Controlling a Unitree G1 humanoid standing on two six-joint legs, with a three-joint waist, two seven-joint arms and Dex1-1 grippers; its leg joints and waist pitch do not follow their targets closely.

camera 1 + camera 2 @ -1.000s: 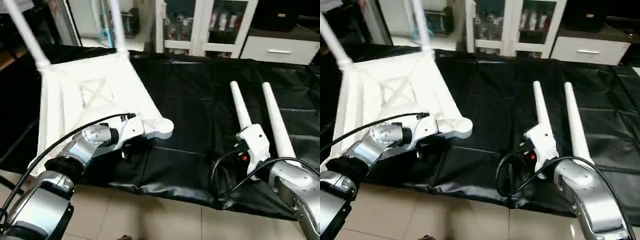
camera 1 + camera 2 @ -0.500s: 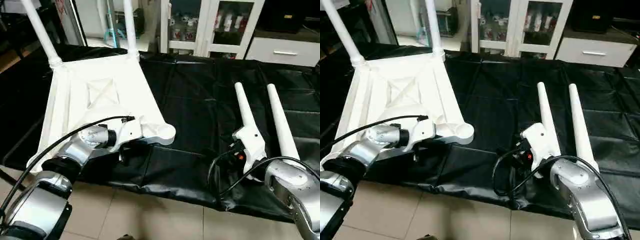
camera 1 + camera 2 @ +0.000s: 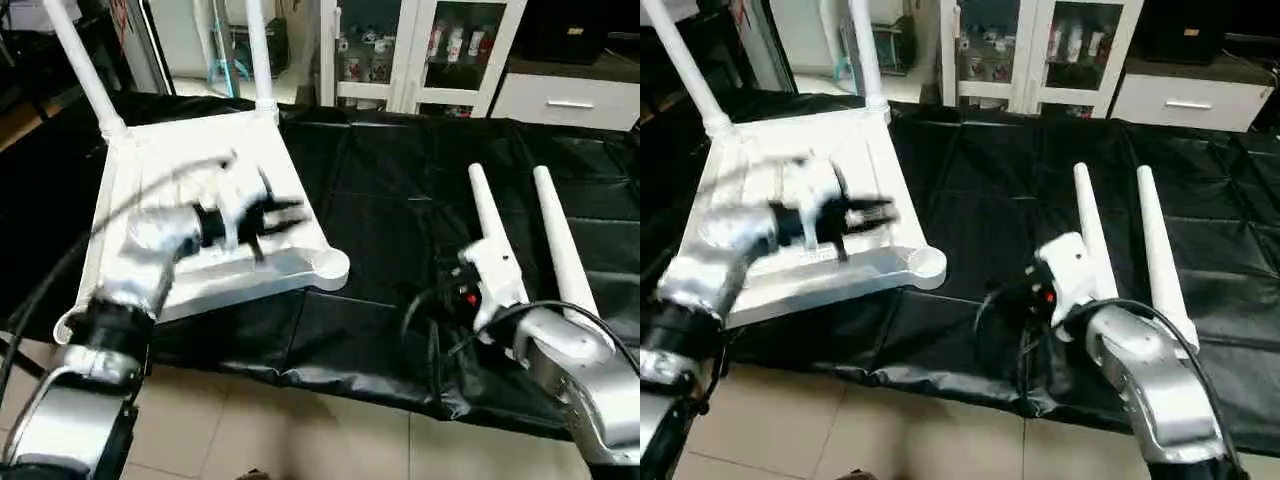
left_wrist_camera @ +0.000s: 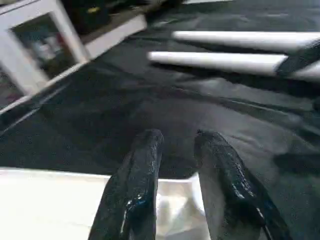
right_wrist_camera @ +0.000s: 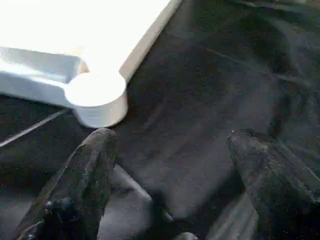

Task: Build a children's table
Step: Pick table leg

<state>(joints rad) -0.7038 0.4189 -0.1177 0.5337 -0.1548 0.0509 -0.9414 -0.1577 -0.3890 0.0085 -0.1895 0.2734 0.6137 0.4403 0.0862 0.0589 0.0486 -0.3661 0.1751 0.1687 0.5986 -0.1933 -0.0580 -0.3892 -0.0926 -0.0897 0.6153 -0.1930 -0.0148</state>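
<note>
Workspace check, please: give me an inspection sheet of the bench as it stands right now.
Surface: black sheet, creased, covering the bench.
Job's things: tabletop underside up, two fitted legs standing at its far corners; near corner socket empty; two loose legs lying side by side.
Clutter: nothing seen.
Grippers: left gripper over the tabletop, holding nothing; right gripper open above the sheet, empty.
Cables: black cable looping at the right wrist.
Surroundings: white glass-door cabinet behind.

Tabletop (image 3: 200, 180) left, loose legs (image 3: 520, 230) right
</note>
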